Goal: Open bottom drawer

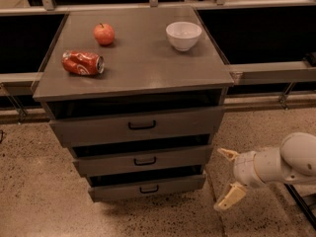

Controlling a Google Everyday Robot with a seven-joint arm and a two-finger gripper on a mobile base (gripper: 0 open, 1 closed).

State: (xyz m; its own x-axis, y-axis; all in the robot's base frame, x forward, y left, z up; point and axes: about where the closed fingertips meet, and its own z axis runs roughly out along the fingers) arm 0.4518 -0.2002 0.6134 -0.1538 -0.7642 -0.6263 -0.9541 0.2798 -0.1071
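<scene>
Bearing noted first: the bottom drawer lies to the left of the gripper, at about the same height. The gripper is just clear of the drawer's right end and well apart from its handle. The gripper hangs low, below and outside the front right corner of the counter, its two fingers spread apart, one above the other, holding nothing. The drawer is the lowest of three under the counter's front edge. Its front runs left to right, and the black loop handle at its centre is likewise horizontal. On this evidence the drawer is not yet drawn out. The next move calls for a leftward reach to straddle the handle.
</scene>
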